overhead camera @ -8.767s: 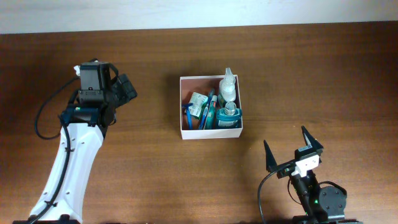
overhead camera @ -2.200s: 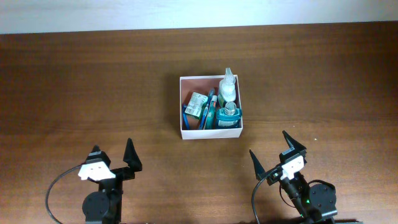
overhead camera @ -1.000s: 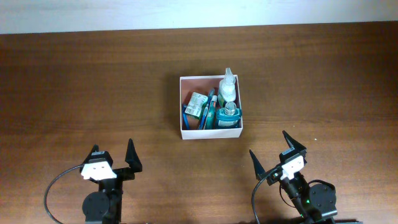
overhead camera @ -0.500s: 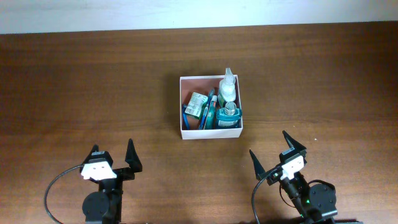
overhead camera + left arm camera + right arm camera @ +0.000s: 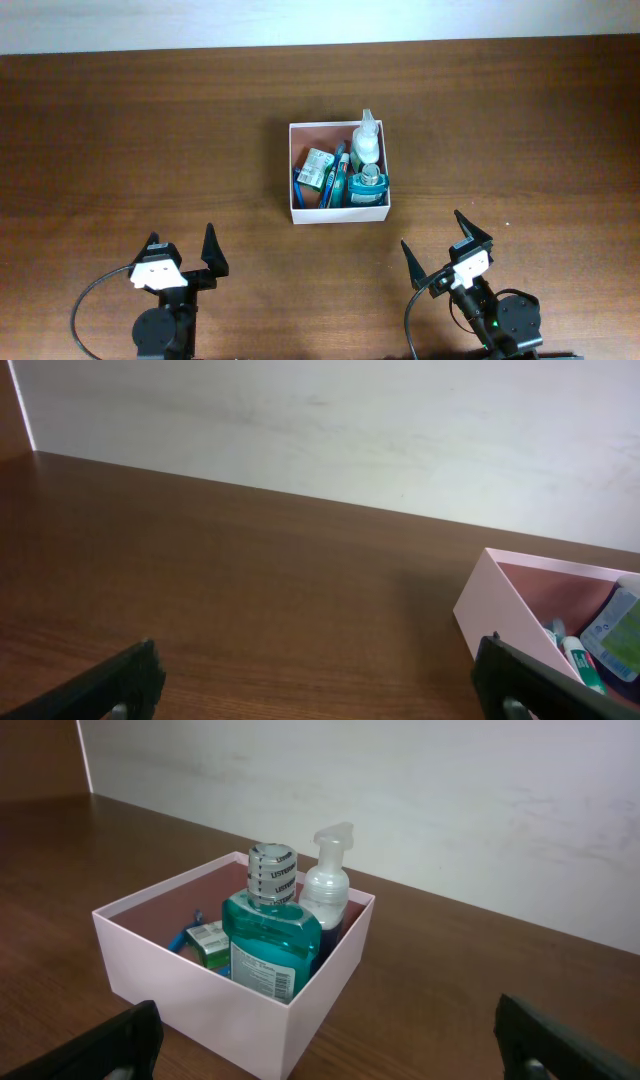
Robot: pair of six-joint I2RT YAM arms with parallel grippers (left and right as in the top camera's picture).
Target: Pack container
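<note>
The container (image 5: 297, 214) is a white-walled square box with a reddish-brown inside, at the table's middle. It holds a teal mouthwash bottle (image 5: 367, 184), a white pump bottle (image 5: 367, 138), a green-and-white packet (image 5: 319, 165) and blue items. It also shows in the right wrist view (image 5: 180, 995) with the teal bottle (image 5: 270, 945) and pump bottle (image 5: 326, 890), and at the right edge of the left wrist view (image 5: 500, 605). My left gripper (image 5: 182, 250) is open and empty near the front left. My right gripper (image 5: 439, 244) is open and empty near the front right.
The brown wooden table (image 5: 150, 140) runs back to a pale wall (image 5: 300, 20). Black cables loop beside both arm bases at the front edge.
The left arm has drawn back from the far left of the table to the front edge over the last seconds. Nothing has moved in the last second.
</note>
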